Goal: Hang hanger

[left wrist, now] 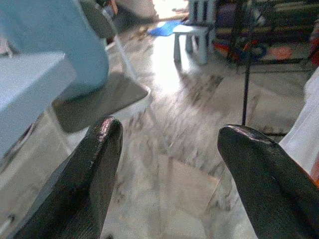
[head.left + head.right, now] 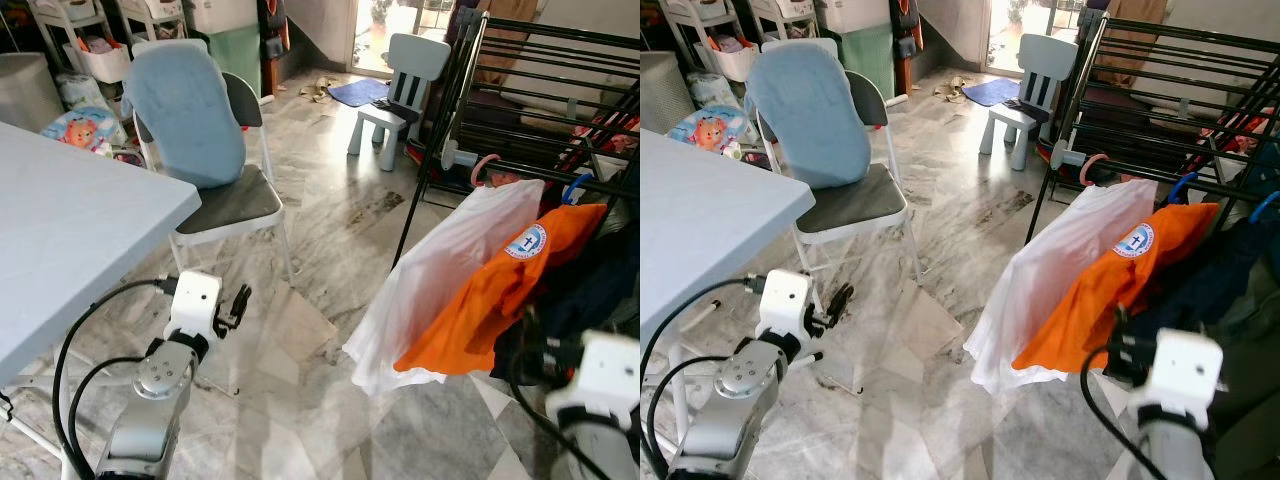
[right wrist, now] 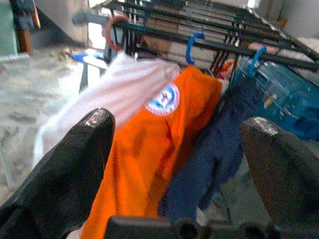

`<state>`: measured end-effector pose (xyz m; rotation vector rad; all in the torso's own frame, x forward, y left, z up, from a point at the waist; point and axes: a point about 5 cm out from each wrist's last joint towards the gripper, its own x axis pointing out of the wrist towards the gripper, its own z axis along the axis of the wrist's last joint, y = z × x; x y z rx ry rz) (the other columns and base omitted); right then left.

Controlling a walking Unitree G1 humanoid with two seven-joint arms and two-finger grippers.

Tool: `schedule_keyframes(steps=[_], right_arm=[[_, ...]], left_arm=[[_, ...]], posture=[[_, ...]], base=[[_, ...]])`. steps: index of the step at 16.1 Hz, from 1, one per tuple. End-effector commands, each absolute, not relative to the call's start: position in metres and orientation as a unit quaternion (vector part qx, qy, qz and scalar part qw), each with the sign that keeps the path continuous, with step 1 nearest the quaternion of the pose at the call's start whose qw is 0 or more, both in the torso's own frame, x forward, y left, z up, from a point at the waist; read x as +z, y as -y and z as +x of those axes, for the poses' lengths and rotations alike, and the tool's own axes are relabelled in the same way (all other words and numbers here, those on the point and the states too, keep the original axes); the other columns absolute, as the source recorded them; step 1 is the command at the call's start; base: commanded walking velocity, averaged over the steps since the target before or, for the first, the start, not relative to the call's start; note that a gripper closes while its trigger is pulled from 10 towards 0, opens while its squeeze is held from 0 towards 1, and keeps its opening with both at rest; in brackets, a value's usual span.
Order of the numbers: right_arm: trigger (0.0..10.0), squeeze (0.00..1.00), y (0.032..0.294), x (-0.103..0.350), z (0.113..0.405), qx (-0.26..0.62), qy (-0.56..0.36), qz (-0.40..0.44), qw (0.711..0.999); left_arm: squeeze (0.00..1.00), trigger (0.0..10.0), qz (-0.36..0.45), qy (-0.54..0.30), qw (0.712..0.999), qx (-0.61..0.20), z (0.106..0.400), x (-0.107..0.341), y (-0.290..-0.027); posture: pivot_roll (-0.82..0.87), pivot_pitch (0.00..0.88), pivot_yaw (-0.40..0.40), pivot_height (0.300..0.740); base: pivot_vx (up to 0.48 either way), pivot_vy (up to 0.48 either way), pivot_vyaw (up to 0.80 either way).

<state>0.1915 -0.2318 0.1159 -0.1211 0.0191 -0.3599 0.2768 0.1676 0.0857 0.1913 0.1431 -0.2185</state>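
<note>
- Where the marble floor [image 2: 330, 250] meets the room's right side, a black drying rack [image 2: 540, 110] stands with clothes hanging from its front rail.
- A pale desk [image 2: 70, 230] fills the left, its corner just above the left arm.
- A folding chair [image 2: 215, 190] with a blue cover over its back stands beside the desk; a small white chair [image 2: 400, 95] sits farther back near the rack.
- On the rack, a white shirt [image 2: 440, 280] hangs from a pink hanger [image 3: 113, 27], just beside an orange shirt [image 2: 500, 300] on a blue hanger [image 3: 193, 45]; dark blue clothes [image 3: 224, 134] hang next on another blue hanger [image 3: 256, 55].
- All three hangers hook over the rail.
- The left claw [image 2: 238, 305] is high above the floor by the desk, its fingers [image 1: 94, 169] spread apart and holding nothing.
- The right claw [image 3: 179, 164] points at the orange shirt from close by, fingers [image 3: 75, 164] spread wide and empty.
</note>
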Motion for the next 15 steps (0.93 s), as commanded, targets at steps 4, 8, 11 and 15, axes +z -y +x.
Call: schedule_keyframes(steps=[4, 8, 11, 15], right_arm=[[10.0, 0.00, 0.219, 0.116, 0.189, -0.195, -0.007, -0.041, 0.980], [10.0, 0.00, 0.217, 0.118, 0.189, -0.199, -0.002, -0.035, 0.979], [10.0, 0.00, 0.219, 0.118, 0.197, -0.184, -0.004, -0.039, 0.982], [10.0, 0.00, 0.216, 0.122, 0.203, -0.179, 0.004, -0.041, 0.983]], left_arm=[[0.00, 10.0, 0.115, -0.026, 0.984, -0.137, 0.291, 0.100, -0.141], [0.00, 10.0, 0.077, -0.024, 0.992, -0.098, 0.297, 0.098, -0.146], [0.00, 10.0, 0.043, -0.033, 0.974, -0.219, 0.297, 0.103, -0.127], [0.00, 10.0, 0.045, -0.010, 0.954, -0.297, 0.285, 0.104, -0.101]], posture=[[0.01, 0.000, -0.002, 0.740], [0.01, 0.000, -0.015, 0.740], [0.04, 0.000, -0.042, 0.740], [0.02, 0.000, -0.025, 0.740]], base=[[0.000, 0.000, 0.00], [0.000, 0.000, 0.00], [0.000, 0.000, 0.00], [0.000, 0.000, 0.00]])
